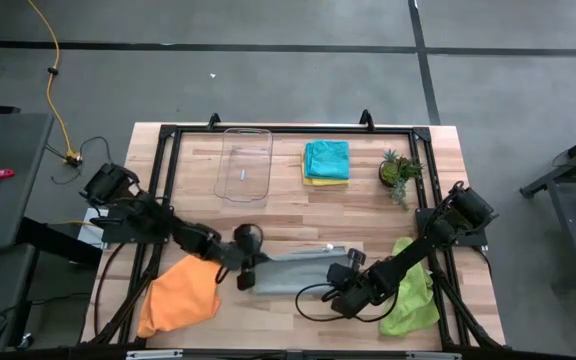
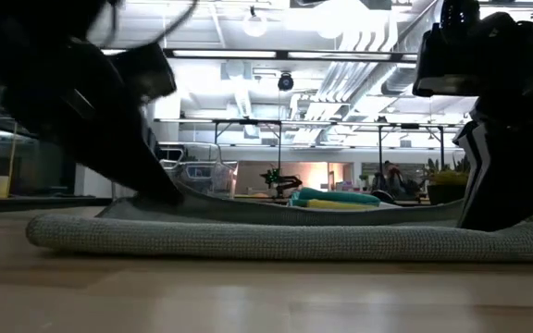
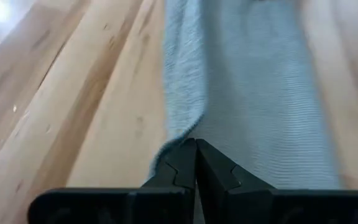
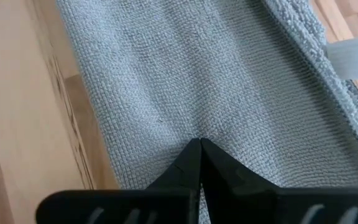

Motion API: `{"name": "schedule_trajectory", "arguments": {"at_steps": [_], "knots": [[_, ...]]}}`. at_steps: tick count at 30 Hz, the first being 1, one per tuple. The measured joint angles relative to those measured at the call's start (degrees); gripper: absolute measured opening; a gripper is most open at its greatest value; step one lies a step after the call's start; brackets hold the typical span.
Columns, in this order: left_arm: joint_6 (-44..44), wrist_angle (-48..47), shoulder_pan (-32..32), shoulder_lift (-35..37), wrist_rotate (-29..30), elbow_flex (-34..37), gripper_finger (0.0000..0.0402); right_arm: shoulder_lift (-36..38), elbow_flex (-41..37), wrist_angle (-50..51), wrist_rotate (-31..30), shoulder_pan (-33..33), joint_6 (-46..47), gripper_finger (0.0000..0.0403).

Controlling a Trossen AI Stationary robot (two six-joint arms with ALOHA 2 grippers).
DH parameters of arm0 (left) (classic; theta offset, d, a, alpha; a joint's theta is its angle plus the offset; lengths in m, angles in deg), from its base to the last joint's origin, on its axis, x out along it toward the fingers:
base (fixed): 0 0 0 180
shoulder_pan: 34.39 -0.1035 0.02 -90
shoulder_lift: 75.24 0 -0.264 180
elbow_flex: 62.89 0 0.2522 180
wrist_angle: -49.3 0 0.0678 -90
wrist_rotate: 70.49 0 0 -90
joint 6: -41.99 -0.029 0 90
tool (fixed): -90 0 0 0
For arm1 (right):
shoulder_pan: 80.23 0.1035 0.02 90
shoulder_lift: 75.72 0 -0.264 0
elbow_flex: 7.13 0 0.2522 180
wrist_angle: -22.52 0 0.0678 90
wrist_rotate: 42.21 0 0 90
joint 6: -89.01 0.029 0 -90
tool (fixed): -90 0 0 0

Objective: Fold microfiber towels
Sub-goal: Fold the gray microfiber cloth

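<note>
- The grey towel [image 1: 293,272] lies along the table's near edge, between the orange towel [image 1: 180,295] on its left and the lime green towel [image 1: 411,295] on its right; it is our landmark.
- We have the left gripper [image 3: 196,163] clamped tight on the grey towel's left end, and the right gripper [image 4: 201,157] pinched shut on its right end.
- We judge a fold is in hand: the left end should travel while the right end stays still, so the edges meet squarely.
- We keep the cloth taut between the arms, since slack would bunch the layers.
- Beyond the grey towel, the clear tray [image 1: 243,165] stands apart.
- Farther right, the teal-blue towel [image 1: 327,158] rests folded on the yellow towel [image 1: 324,181].
</note>
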Motion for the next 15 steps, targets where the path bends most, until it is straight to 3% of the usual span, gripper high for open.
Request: {"name": "schedule_trajectory", "arguments": {"at_steps": [3, 11, 15], "knots": [[-1.31, -0.47, -2.08, -0.65, -0.16, 0.02, 0.0, 0.0, 0.0, -0.02, -0.21, 0.0, 0.0, 0.0], [-2.86, -3.36, -4.21, 1.59, 14.47, -0.03, 0.0, -0.02, -0.07, 0.09, -1.2, 0.0, -0.02, 0.0], [-2.1, -7.33, -2.99, 4.69, 19.02, 0.0, 0.0, -0.02, -0.07, 0.37, -1.68, 0.0, -0.32, 0.0]]}}
